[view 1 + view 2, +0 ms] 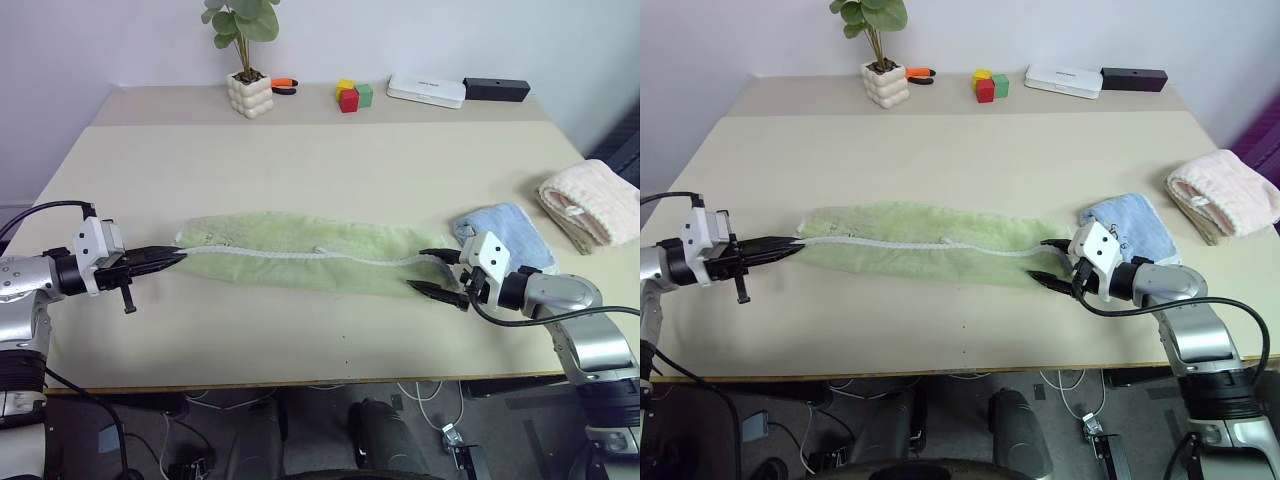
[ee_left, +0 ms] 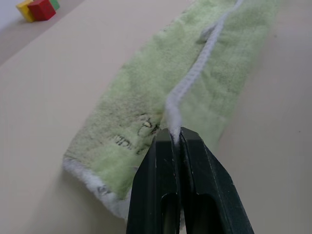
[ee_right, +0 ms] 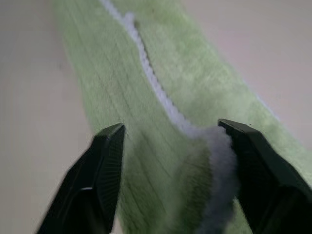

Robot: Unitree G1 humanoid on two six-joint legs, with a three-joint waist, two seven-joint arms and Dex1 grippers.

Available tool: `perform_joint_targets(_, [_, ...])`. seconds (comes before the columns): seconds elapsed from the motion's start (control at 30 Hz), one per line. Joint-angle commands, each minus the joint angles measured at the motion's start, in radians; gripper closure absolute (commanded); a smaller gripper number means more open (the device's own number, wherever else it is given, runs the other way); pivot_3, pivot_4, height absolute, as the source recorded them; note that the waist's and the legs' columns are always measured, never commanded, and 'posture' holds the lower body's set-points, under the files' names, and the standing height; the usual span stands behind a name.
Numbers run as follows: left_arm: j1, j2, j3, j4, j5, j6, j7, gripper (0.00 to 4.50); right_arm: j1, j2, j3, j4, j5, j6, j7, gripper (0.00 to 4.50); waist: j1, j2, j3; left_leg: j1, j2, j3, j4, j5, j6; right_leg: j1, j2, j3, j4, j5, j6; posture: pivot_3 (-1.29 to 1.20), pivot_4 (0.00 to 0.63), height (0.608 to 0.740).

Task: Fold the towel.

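— Nearest the head camera, what are the two arms doing?

— Both reach in low from the near corners of the pale beige worktop (image 1: 300, 160), forearms almost level, pointing toward each other. The left hand (image 1: 172, 256) has its two black fingers pressed together on the white stitched edge at the left end of the light green terry cloth towel (image 1: 300, 250). The right hand (image 1: 436, 271) sits at the towel's right end with its fingers spread, one above the other in the head views.

— Where does the towel lie?

— Stretched into a long narrow band across the near half of the worktop, running between the two hands, doubled over so the white edging runs along its middle.

— Does the left wrist view add anything?

— Yes. It shows the closed fingertips (image 2: 168, 146) pinching the white edging right where it starts, and dark embroidered lettering on the green cloth just beside that pinch.

— And the right wrist view?

— There the fingers (image 3: 105, 161) stand well apart with the towel between them. A fluffy white tuft of edging lies against the inner face of one finger; the other finger is clear of the cloth. No squeeze on it.

— What else is on the worktop?

— A folded light blue cloth (image 1: 510, 232) just behind the right hand, and a folded pink-cream towel (image 1: 592, 202) further right near the edge. Along the far side: a small plant in a bumpy white pot (image 1: 249, 93), red, yellow and green blocks (image 1: 351, 95), a flat white box (image 1: 427, 90) and a black bar-shaped box (image 1: 496, 89).
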Motion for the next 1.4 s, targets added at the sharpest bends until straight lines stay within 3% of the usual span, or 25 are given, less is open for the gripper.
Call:
perform_joint_targets(0.03, [0.003,0.002,0.024,-0.044,-0.02,0.003,0.018,4.5,-0.049,-0.026,-0.009,0.008,0.002,-0.01,0.022,1.59,-0.001,0.0,0.0,0.0,0.0,0.0,0.0,0.0,0.0,0.0,0.0,0.0,0.0,0.0,0.0,0.0,0.15,0.74])
perform_joint_targets(0.33, [0.017,-0.006,0.019,-0.08,-0.016,0.006,0.037,4.5,-0.119,-0.072,0.052,0.086,-0.055,-0.023,0.1,1.59,-0.001,0.0,0.0,0.0,0.0,0.0,0.001,0.0,0.0,0.0,0.0,0.0,0.0,0.0,0.0,0.0,0.15,0.74])
perform_joint_targets(0.43, [0.021,-0.007,0.021,-0.094,-0.02,0.013,0.043,4.5,-0.139,-0.082,0.067,0.11,-0.062,-0.016,0.122,2.43,0.0,0.0,0.0,0.0,0.0,0.0,0.001,0.0,0.0,0.0,0.0,0.0,0.001,0.0,0.0,0.0,0.15,0.74])
perform_joint_targets(0.57, [0.031,-0.009,0.022,-0.11,-0.021,0.019,0.051,4.5,-0.16,-0.078,0.071,0.124,-0.054,0.007,0.133,4.48,0.0,0.0,0.0,0.0,0.0,0.0,0.001,0.0,0.0,0.0,0.0,0.0,0.001,0.0,0.0,0.0,0.15,0.74])
perform_joint_targets(0.87, [0.082,0.009,0.034,-0.135,-0.042,0.085,0.043,4.5,-0.163,-0.093,0.051,0.109,-0.027,0.014,0.192,4.48,-0.001,0.0,0.0,0.0,0.0,0.0,0.001,0.0,0.0,0.0,0.0,0.0,0.001,0.0,0.0,0.0,0.15,0.74])
perform_joint_targets(1.27, [0.206,0.009,0.073,-0.097,-0.029,0.044,0.048,4.5,-0.097,-0.141,0.038,0.031,-0.02,0.004,0.222,4.48,-0.001,0.0,0.0,0.0,0.0,0.0,0.001,0.0,0.0,0.0,-0.001,0.0,0.001,0.0,0.0,0.0,0.15,0.74])
perform_joint_targets(1.4, [0.133,-0.013,0.048,-0.054,-0.013,0.028,0.081,4.5,-0.186,-0.104,0.04,0.115,-0.064,-0.07,0.158,4.48,0.0,0.0,0.0,0.0,0.0,0.0,0.002,0.0,0.0,0.0,0.0,0.0,0.001,-0.002,-0.003,0.0,0.15,0.74])
